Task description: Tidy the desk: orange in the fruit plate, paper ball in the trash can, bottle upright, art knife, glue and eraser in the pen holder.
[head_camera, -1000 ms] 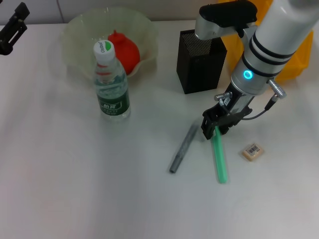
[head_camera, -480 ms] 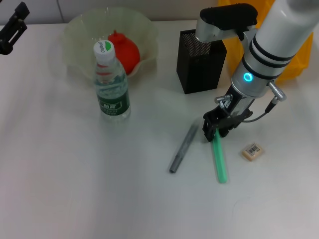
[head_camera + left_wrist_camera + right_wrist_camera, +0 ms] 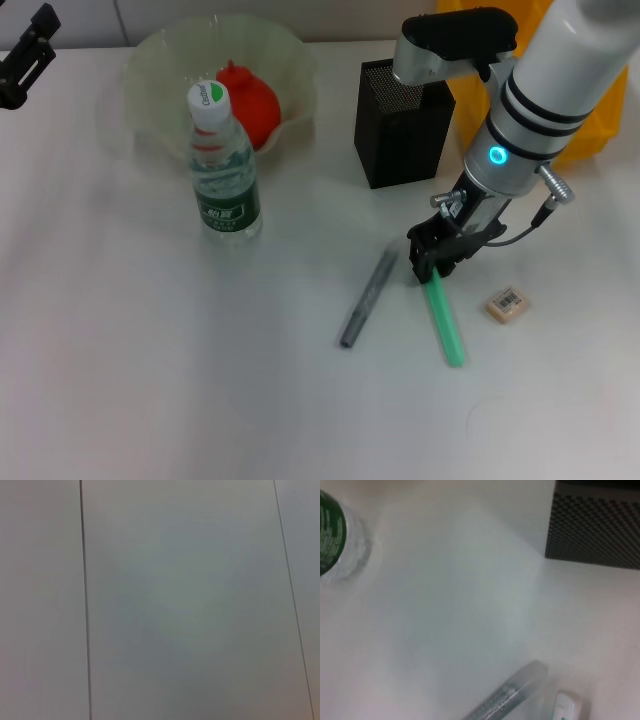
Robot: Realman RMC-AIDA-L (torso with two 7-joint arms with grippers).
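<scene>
Right tool (image 3: 433, 262) center-right, pinching upper end of green stick (image 3: 444, 320); stick's long axis trails toward lower right; pen holder (image 3: 403, 122) above.

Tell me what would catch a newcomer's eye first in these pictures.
Probably the right gripper, down on the upper end of the green stick lying in the middle of the white desk, with a grey pen-like tool beside it. Next, the orange in the pale-green bowl at the back, behind the upright bottle. The left gripper is parked at the far left corner.
</scene>
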